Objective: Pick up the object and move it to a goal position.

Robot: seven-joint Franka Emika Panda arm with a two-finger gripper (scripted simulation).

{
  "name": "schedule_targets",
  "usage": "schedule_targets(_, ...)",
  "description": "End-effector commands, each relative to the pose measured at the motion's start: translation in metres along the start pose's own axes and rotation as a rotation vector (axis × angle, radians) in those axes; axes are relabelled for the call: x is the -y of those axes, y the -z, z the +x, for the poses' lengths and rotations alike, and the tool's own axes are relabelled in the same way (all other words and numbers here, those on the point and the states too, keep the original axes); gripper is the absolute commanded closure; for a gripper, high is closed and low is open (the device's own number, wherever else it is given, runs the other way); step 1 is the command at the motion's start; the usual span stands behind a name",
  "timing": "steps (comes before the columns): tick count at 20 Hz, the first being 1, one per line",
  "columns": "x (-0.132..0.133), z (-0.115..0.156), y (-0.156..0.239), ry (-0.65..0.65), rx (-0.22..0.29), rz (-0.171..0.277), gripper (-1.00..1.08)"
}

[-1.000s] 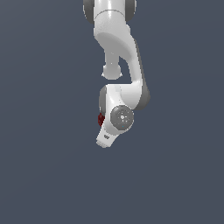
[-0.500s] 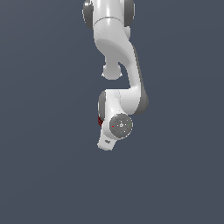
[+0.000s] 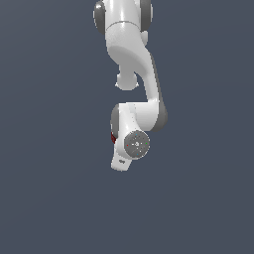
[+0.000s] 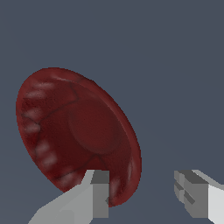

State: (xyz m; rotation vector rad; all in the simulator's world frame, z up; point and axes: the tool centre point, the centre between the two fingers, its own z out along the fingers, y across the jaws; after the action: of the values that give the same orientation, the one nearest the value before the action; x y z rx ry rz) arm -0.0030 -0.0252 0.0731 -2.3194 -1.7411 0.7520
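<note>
The object is a dark red, rounded, glossy thing that fills much of the wrist view. My gripper is open, with its two grey fingers apart. One finger overlaps the object's edge; the other finger stands clear of it. Part of the object reaches into the gap between the fingers. In the exterior view only a thin red sliver of the object shows behind the arm, just above the white gripper head. The fingertips are hidden in that view.
The white arm hangs down from the top of the exterior view. A grey round joint cap faces the camera beside the object. The background is a plain dark grey-blue surface with no other objects in view.
The wrist and gripper head dropped lower between one second and half a second ago. Since then they have hardly moved. The red sliver stays beside the wrist.
</note>
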Motion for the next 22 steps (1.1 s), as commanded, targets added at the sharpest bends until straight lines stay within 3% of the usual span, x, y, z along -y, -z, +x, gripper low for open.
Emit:
schedule_targets(1,0.0,0.0,-0.004,0.001,0.0,0.001,-0.2)
schedule_targets(11,0.001,0.0,-0.028,0.005,0.0,0.001,-0.2)
schedule_targets(12,0.001,0.0,-0.028,0.005,0.0,0.001,1.08)
schedule_targets(22,0.001,0.0,-0.028,0.005,0.0,0.001,1.08)
